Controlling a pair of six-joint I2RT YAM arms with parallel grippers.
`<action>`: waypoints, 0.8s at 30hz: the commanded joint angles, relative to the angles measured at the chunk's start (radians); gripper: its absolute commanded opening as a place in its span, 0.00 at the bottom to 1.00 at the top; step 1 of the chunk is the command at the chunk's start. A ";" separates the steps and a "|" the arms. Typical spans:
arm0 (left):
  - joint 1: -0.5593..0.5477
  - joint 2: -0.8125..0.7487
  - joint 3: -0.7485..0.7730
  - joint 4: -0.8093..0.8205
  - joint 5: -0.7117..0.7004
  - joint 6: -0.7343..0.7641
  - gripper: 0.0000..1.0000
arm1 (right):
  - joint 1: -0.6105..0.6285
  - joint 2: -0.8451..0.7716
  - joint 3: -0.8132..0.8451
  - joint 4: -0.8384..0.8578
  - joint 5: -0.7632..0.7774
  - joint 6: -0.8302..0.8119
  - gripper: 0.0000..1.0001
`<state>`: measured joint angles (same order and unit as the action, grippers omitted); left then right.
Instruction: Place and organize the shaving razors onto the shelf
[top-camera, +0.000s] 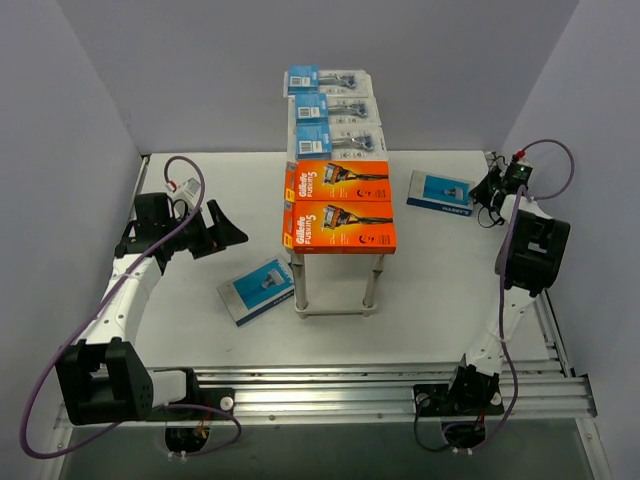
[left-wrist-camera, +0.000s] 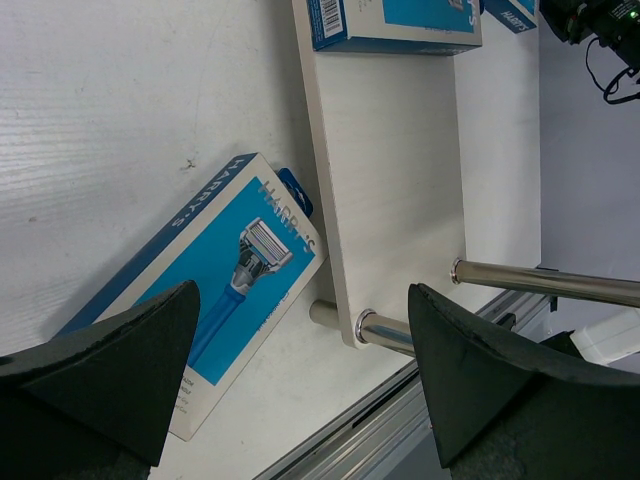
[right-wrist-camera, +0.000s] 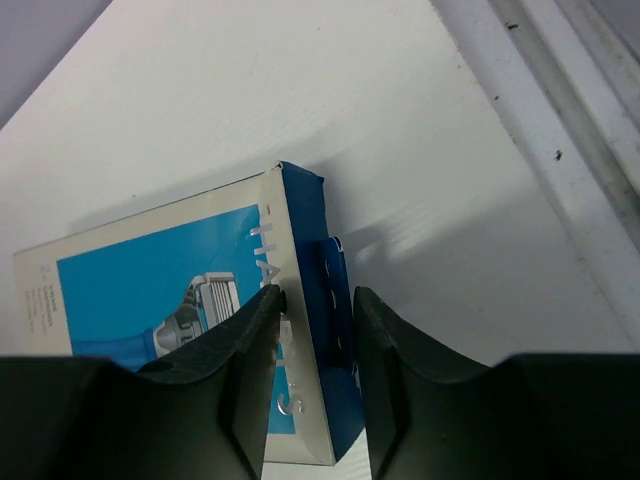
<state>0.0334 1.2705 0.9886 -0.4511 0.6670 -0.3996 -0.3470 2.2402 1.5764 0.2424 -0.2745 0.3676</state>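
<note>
My right pincer (right-wrist-camera: 318, 297) is down at the short end of a flat blue-and-white Harry's box (right-wrist-camera: 150, 290). Its two fingers sit close together, with the blue end of the box in the gap between them. I cannot tell if they pinch it yet.

The box lies flat on the white table (top-camera: 430, 290), to the right of the shelf (left-wrist-camera: 400, 200) and not touching it. Its long way runs left to right, a bit slanted. The razor head in its picture points at my pincer.

I think the box is light and stiff. Thin card can dent, though, and the smooth face may slip. The end edge looks like a good place to hold, with a soft squeeze.

My left pincer (left-wrist-camera: 305, 295) is wide open and holds nothing. It hangs over a second Harry's box (left-wrist-camera: 220, 290), which lies slanted on the table by the shelf legs.

On the shelf top, two orange Gillette boxes (top-camera: 340, 205) and three clear blister packs (top-camera: 330, 110) lie in a row.
</note>
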 joint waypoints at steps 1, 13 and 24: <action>-0.004 -0.017 0.002 0.046 0.009 0.010 0.94 | 0.008 -0.079 -0.039 -0.040 -0.084 0.036 0.29; -0.006 -0.030 0.004 0.026 -0.029 0.027 0.94 | 0.077 -0.238 -0.226 0.011 -0.160 0.103 0.01; -0.050 -0.010 0.005 0.006 -0.069 0.044 0.94 | 0.114 -0.488 -0.574 0.116 -0.152 0.145 0.00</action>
<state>0.0116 1.2697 0.9886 -0.4541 0.6186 -0.3809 -0.2192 1.8313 1.0588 0.3008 -0.4145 0.4995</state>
